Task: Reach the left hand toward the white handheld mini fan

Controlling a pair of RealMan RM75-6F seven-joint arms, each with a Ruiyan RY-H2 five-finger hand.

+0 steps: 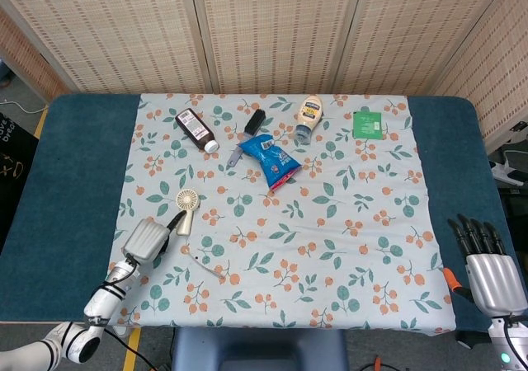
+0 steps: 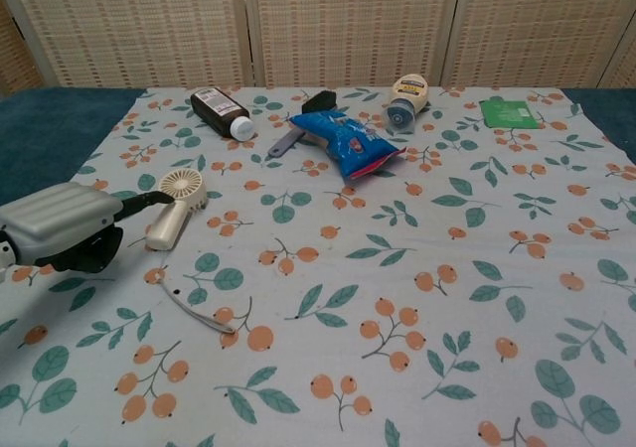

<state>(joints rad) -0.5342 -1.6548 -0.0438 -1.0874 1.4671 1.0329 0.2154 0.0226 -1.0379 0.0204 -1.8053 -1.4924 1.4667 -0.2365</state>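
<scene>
Beneath woven screens [image 1: 272, 25], floral cloth [image 1: 330, 223] on blue table [image 1: 74, 165]; left robot hand [image 2: 62, 226] apart beside fan [image 2: 175, 204]

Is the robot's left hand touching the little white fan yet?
Cannot tell. In the chest view, a dark fingertip of the left hand overlaps the fan, and the head view also shows no clear gap or contact.

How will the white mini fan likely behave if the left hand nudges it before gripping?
The white mini fan lies flat, so it probably slides or pivots rather than tips. It looks like light plastic, easily pushed by the left hand. Its cloth bedding may add some drag.
</scene>
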